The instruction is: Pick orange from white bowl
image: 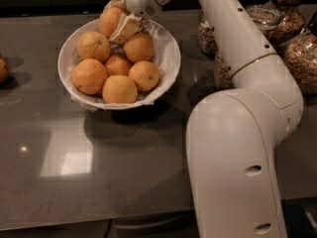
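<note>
The white bowl (168,58) with its crinkled paper lining stands on the grey counter at the back left and holds several oranges. My gripper (110,24) reaches down over the bowl's far rim. Its pale fingers (125,28) sit on either side of the rearmost orange (109,18), a deep orange one at the top of the pile, and are shut on it. That orange still rests among the others, among them a paler yellowish orange (119,89) at the front and one with a stem dot (144,75).
Another orange (2,69) lies at the counter's left edge. Glass jars (302,58) of grains stand at the back right, close to my arm (233,38). My arm's large white base (233,167) fills the front right.
</note>
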You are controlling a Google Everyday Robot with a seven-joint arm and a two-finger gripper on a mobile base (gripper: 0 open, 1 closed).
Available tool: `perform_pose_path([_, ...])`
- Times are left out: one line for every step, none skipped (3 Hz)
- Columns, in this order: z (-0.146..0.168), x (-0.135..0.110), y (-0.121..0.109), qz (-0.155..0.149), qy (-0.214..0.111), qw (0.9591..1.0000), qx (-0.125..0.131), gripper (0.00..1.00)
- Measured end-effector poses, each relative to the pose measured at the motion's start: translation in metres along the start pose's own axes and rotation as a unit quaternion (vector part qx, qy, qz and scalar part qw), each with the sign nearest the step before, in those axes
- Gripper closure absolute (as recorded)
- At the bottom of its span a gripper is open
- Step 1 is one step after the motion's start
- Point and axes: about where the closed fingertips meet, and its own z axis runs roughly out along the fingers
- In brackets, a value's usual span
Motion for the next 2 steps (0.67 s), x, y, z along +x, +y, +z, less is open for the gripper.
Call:
perform_pose_path([-0.022, -0.017, -0.001, -0.012, -0.026, 0.9995, 0.013, 1.00])
perform_pose_path([-0.050, -0.035, 0.006, -0.023, -0.026, 0.9992, 0.021, 1.00])
